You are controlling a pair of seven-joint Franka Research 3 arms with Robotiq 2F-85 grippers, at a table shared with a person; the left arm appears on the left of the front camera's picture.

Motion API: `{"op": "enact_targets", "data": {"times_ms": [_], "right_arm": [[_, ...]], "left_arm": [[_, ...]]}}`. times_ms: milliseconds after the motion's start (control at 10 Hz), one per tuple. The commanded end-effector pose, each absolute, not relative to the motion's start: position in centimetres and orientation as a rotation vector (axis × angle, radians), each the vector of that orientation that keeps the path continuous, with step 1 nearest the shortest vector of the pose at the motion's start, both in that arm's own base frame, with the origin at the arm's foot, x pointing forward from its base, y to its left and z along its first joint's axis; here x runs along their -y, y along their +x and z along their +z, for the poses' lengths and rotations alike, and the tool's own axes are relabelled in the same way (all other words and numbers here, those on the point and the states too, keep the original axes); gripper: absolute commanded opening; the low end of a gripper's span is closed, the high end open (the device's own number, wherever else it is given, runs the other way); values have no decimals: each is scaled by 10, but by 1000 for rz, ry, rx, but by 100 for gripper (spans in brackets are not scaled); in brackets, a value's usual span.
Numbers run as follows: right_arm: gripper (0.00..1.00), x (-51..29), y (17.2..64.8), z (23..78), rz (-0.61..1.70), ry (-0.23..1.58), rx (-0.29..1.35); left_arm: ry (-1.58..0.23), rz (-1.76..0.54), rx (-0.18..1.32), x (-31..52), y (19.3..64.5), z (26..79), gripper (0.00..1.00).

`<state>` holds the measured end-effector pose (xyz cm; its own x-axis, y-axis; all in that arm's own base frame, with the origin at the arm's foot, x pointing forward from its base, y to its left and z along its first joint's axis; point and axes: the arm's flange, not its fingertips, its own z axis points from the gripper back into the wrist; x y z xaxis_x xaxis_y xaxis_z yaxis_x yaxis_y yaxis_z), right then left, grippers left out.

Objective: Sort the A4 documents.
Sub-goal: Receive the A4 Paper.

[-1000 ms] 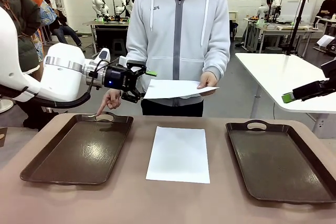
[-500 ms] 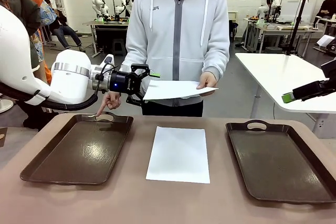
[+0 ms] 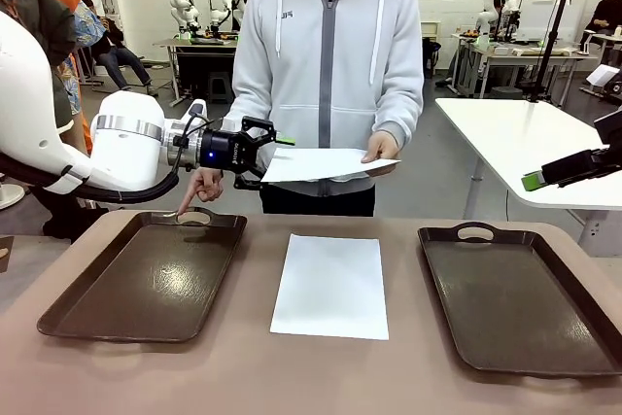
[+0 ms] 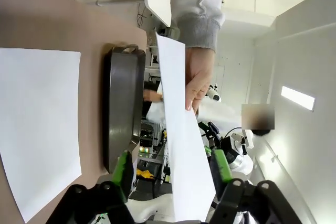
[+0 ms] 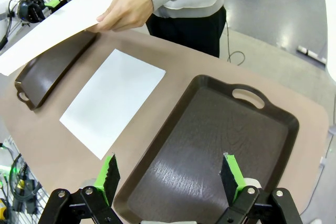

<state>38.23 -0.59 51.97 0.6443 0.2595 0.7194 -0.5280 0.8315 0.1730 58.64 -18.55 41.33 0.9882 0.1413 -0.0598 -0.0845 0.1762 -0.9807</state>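
A person across the table holds one white A4 document [image 3: 326, 164] level in the air by its right end. My left gripper [image 3: 264, 155] is at that sheet's left edge, one finger above it and one below. In the left wrist view the sheet [image 4: 181, 145] runs between my green pads [image 4: 124, 169] with a gap on each side, so the left gripper [image 4: 170, 167] is open. A second A4 document [image 3: 330, 284] lies flat on the table between the trays. My right gripper [image 5: 170, 174] hangs open over the right tray [image 5: 210, 140], holding nothing.
Two dark brown trays with handles stand on the table, the left tray [image 3: 146, 279] and the right tray [image 3: 515, 289]. The person's other hand [image 3: 201, 190] points down at the left tray's far handle. A white table [image 3: 525, 133] stands at the back right.
My left gripper has moved right until its fingers straddle the held sheet's left edge, and the fingers have drawn a little closer together. The right arm has not moved.
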Motion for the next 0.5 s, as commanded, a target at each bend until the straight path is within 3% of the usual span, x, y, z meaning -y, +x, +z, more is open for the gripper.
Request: {"op": "enact_targets", "data": {"times_ms": [0,100,200,300,400], "right_arm": [[100,7,383,518,466,405,747],[100,7,383,518,466,405,747],[100,7,383,518,466,405,747],[100,7,383,518,466,405,747],[100,7,383,518,466,405,747]], "left_arm": [[-1425,149,74,184,582,412,75],[-1425,151,82,183,581,413,40],[-1423,150,82,183,581,413,55],[-1423,148,81,182,581,413,20],[-1425,148,78,181,580,413,36]]}}
